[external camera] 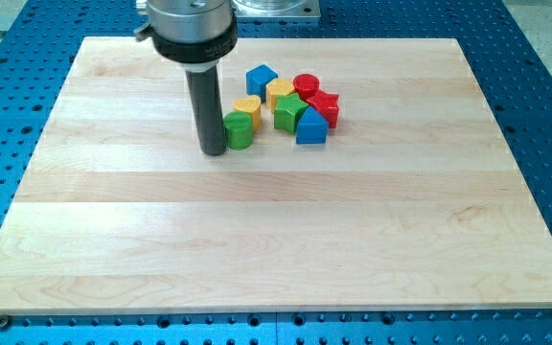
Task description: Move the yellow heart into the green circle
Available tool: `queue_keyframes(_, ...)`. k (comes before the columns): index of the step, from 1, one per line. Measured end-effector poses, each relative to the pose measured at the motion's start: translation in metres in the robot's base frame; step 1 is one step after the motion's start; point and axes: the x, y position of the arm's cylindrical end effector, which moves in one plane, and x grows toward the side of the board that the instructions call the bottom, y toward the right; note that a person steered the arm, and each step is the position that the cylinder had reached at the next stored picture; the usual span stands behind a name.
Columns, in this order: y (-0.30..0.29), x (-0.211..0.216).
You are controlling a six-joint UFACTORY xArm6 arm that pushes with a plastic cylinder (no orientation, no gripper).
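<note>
The green circle (pixel 239 130) stands on the wooden board left of the block cluster. The yellow heart (pixel 247 107) sits just behind it toward the view's top right, touching it. My tip (pixel 214 151) rests on the board directly at the green circle's left side, touching or almost touching it. The rod rises from there to the dark collar at the view's top.
To the view's right are a blue cube (pixel 261 79), a yellow block (pixel 280 93), a green star-like block (pixel 290 111), a red cylinder (pixel 306 86), a red block (pixel 324 106) and a blue block (pixel 310 126). The wooden board (pixel 276 240) lies on a blue perforated table.
</note>
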Motion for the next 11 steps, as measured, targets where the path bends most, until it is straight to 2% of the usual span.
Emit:
queue_keyframes(1,0.04,-0.002)
queue_keyframes(2,0.04,-0.002)
queue_keyframes(3,-0.017,-0.003)
queue_keyframes(5,-0.025,-0.083)
queue_keyframes(9,0.038,-0.067)
queue_keyframes(10,-0.008,-0.071)
queue_keyframes(11,0.009,-0.098)
